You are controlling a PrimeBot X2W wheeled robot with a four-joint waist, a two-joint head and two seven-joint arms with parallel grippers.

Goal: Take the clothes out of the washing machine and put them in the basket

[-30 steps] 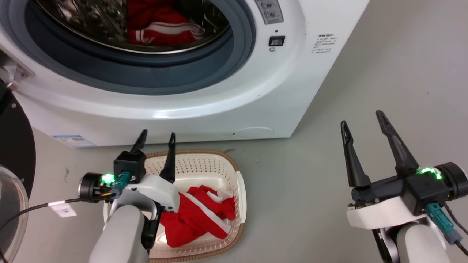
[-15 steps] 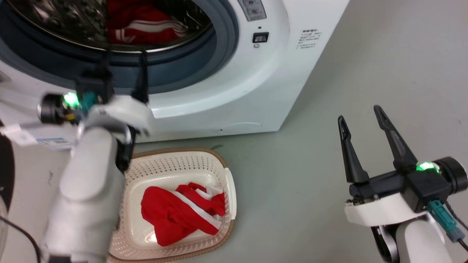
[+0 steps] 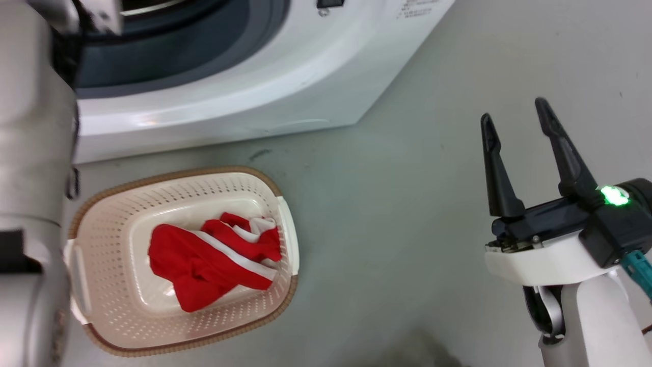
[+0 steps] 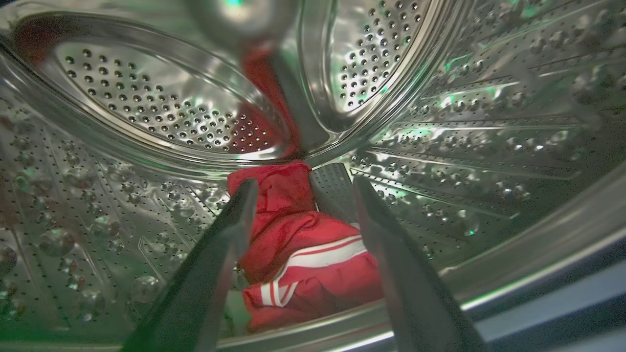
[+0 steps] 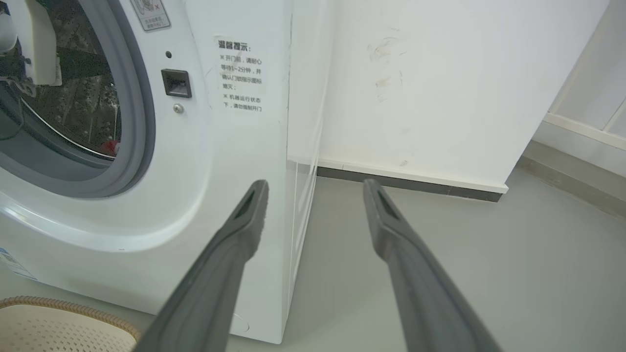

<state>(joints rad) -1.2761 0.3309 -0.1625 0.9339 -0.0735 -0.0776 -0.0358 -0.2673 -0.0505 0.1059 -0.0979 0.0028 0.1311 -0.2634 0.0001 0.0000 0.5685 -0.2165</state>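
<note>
— Where's the left arm?
— Its pale forearm (image 3: 30,153) reaches into the large white front-loading washing machine (image 3: 244,97). The left gripper (image 4: 304,182) points into the drum, its 2 dark fingers spread apart.
— And the right gripper (image 3: 514,110)?
— Right of the machine, fingers parted too.

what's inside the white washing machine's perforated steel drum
One crumpled bright red garment with white stripes lies at the bottom of the drum, ahead of the open left gripper. Anything beneath its folds is covered.
</note>
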